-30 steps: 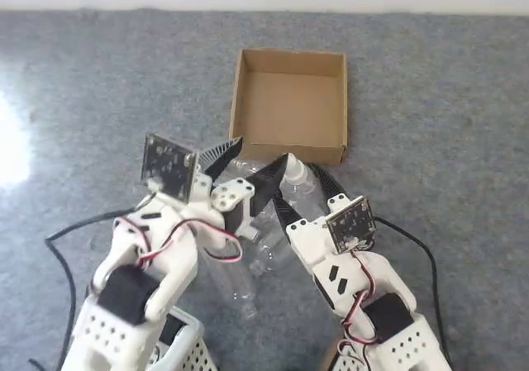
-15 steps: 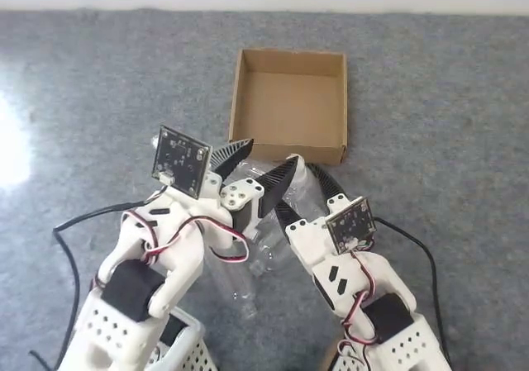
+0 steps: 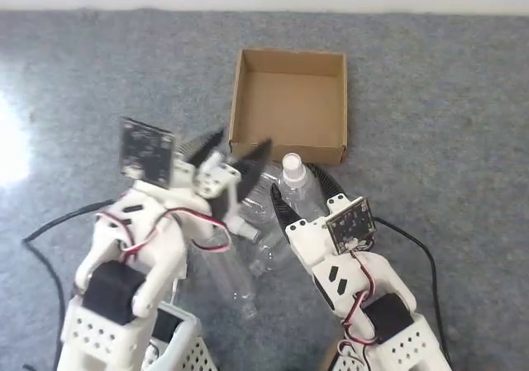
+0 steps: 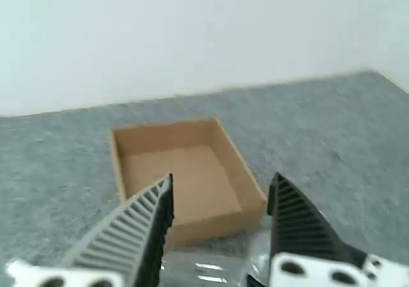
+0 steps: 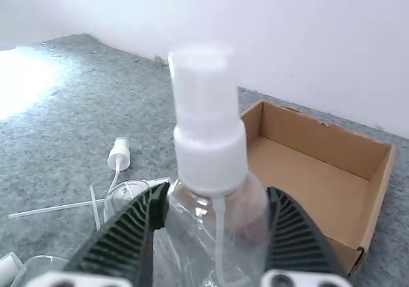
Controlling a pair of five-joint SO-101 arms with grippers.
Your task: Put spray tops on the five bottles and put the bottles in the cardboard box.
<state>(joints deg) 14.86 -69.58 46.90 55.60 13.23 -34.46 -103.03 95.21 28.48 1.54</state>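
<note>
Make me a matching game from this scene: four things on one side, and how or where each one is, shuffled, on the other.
Things:
1. cardboard box
2. left gripper
3. right gripper
4. loose spray top

States:
A. lying on the grey table
B. open, holding nothing
C. empty inside
D. clamped on an upright bottle that already has its spray top on

Pairs: 1-C, 2-B, 3-D, 4-A.
</note>
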